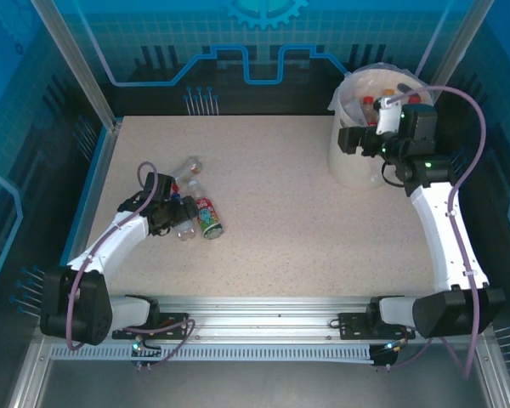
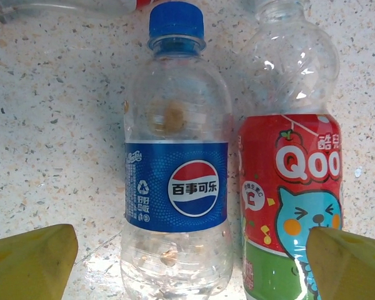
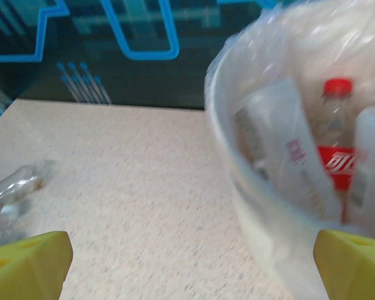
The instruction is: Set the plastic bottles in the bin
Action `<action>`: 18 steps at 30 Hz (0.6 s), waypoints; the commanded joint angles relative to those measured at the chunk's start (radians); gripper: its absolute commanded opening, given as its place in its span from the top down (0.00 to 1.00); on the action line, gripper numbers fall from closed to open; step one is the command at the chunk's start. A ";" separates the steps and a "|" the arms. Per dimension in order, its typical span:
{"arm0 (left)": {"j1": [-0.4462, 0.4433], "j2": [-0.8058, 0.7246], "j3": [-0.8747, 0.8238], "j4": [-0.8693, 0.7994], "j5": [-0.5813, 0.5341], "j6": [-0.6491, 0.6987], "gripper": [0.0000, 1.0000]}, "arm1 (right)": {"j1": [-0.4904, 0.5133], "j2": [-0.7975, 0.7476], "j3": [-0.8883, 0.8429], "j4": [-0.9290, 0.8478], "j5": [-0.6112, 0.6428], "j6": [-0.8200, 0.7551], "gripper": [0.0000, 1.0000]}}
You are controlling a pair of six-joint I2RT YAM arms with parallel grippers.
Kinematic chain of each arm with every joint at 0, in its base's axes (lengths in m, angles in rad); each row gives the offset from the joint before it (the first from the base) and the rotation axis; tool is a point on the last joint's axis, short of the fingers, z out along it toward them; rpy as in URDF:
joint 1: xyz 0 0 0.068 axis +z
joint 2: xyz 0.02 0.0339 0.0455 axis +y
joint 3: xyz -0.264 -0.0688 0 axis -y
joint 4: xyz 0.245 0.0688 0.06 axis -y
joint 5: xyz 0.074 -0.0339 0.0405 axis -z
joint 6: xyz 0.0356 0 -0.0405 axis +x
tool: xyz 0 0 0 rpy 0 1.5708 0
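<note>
The blue-capped bottle (image 2: 175, 187) is laid flat on the desk (image 1: 280, 221), on its left side. Its long axis runs straight away from the left hand (image 2: 187, 253), with the cap pointed away from it. The colourful bottle (image 2: 290, 200) is laid close beside it, pointed the same way. The left hand is spread wide and nothing is gripped. The right hand (image 3: 190, 256) is spread wide too, empty, by the rim of the bin (image 1: 353, 166). Red-capped bottles are seen upright inside.
</note>
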 commanded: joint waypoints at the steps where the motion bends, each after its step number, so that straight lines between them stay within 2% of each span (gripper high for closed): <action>1: 0.007 0.022 -0.046 0.010 0.019 -0.014 0.07 | 0.035 -0.049 -0.053 0.011 -0.034 0.042 0.00; 12: 0.007 0.123 -0.104 0.114 0.064 -0.040 0.09 | 0.061 -0.096 -0.144 0.018 -0.095 0.077 0.00; 18: 0.007 0.151 -0.126 0.142 0.064 -0.047 0.17 | 0.073 -0.108 -0.185 0.028 -0.102 0.092 0.00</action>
